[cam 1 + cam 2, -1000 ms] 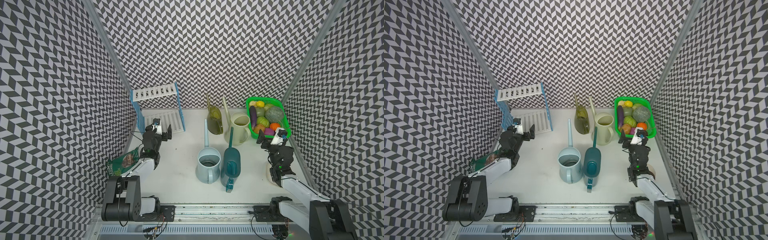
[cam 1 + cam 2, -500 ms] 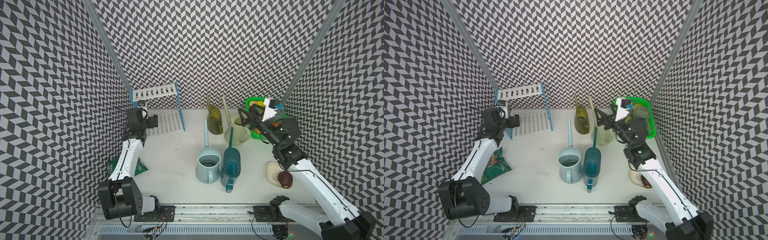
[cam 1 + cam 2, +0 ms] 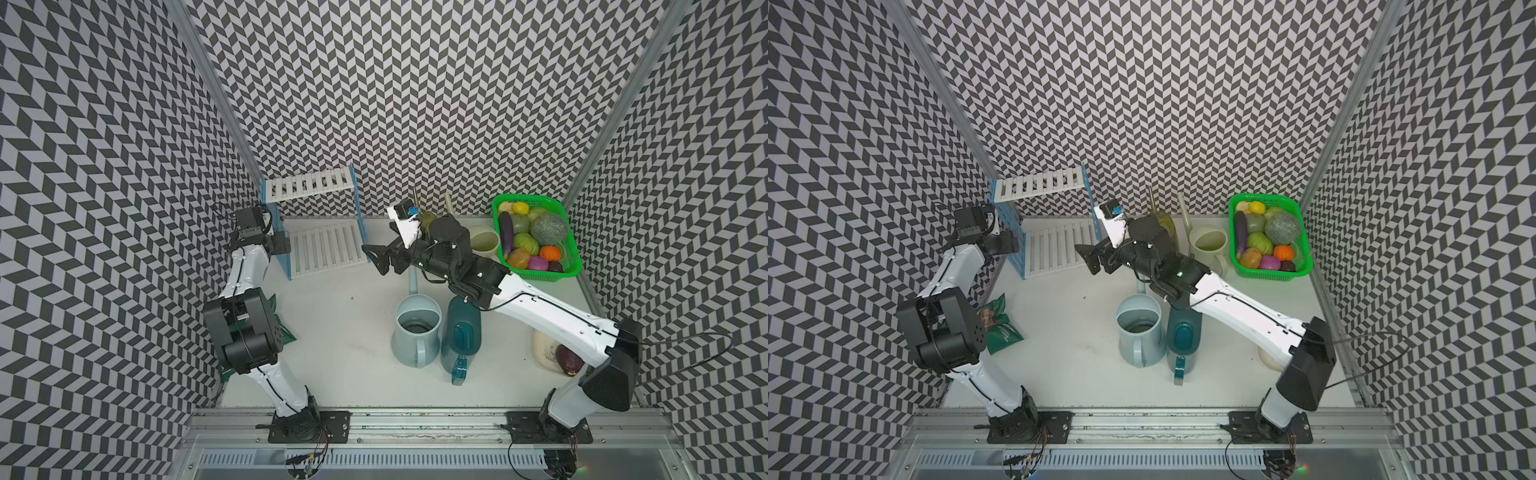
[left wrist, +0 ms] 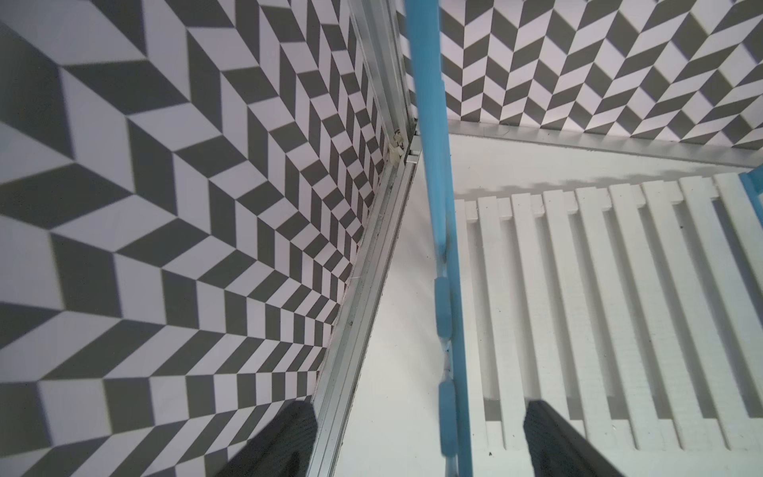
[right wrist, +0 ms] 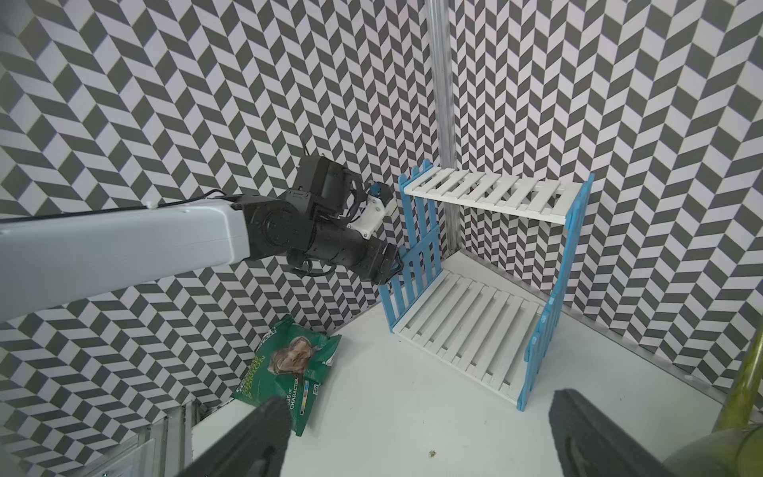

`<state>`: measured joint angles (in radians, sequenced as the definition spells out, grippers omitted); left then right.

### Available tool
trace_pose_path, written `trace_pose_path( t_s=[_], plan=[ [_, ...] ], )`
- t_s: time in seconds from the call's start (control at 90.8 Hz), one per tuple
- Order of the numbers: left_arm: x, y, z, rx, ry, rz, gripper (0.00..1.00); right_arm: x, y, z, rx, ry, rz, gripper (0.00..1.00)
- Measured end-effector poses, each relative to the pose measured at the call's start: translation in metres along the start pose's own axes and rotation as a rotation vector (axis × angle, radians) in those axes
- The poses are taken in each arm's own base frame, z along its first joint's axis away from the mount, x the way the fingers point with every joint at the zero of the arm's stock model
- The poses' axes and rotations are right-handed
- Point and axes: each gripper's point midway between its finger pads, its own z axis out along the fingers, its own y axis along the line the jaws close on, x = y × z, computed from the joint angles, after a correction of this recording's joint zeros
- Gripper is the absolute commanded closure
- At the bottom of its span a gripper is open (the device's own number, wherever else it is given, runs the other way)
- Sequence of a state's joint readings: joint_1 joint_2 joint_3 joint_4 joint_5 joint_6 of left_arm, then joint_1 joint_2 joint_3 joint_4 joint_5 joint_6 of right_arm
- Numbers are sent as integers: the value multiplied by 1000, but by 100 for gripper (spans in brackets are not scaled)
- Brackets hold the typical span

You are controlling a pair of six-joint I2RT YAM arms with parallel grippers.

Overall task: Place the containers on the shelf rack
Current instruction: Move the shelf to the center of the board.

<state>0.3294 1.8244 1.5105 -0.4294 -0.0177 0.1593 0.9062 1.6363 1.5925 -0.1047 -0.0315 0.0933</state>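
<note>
The green snack bag point(image 5: 293, 363) carries the words "OF CHARACTER"; its other print is too small to read. The left arm reaches back to the shelf rack point(image 3: 309, 189) in the rear left corner of the worktop point(image 3: 353, 353), with the left tool point(image 5: 391, 268) spread astride a blue side frame. The right arm stretches across toward the rack, and the right tool point(image 3: 380, 261) hangs spread wide and empty. The 4 containers all stand on the worktop: the light blue can point(image 3: 417, 328), dark teal can point(image 3: 463, 332), olive-green can point(image 3: 1168, 224) and cream can point(image 3: 484, 241).

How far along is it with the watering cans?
Done: nothing; the shelf rack is bare. In hand: the open left gripper straddles its blue side frame; the right gripper hovers open, empty. Left: light blue can, teal can, olive can, cream can, all on the table.
</note>
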Motion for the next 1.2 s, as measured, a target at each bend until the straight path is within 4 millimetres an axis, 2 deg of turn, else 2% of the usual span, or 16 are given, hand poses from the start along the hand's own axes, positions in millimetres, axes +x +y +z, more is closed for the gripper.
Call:
trace_pose_path(
  t_s=[0.176, 0.264, 0.375, 0.452, 0.518, 0.87, 1.201],
  plan=[
    [-3, 1, 23, -11, -2, 2, 14, 6, -4, 8, 23, 17, 2, 0],
    [0, 1, 29, -11, 0, 1, 19, 11, -6, 9, 34, 31, 4, 0],
    [-3, 0, 32, -7, -12, -1, 31, 11, -5, 9, 41, 32, 4, 0],
    [-4, -2, 33, 5, -19, -12, 53, 11, -4, 9, 41, 32, 5, 0],
    [-4, -4, 33, 16, -21, -19, 64, 12, -3, 9, 40, 31, 10, 0],
    [-4, -17, 36, 89, -30, -39, 98, 28, -8, 13, 63, 45, 44, 0],
    [1, -28, 29, 146, -46, -33, 100, 28, -12, 18, 80, 23, 45, 0]
  ],
)
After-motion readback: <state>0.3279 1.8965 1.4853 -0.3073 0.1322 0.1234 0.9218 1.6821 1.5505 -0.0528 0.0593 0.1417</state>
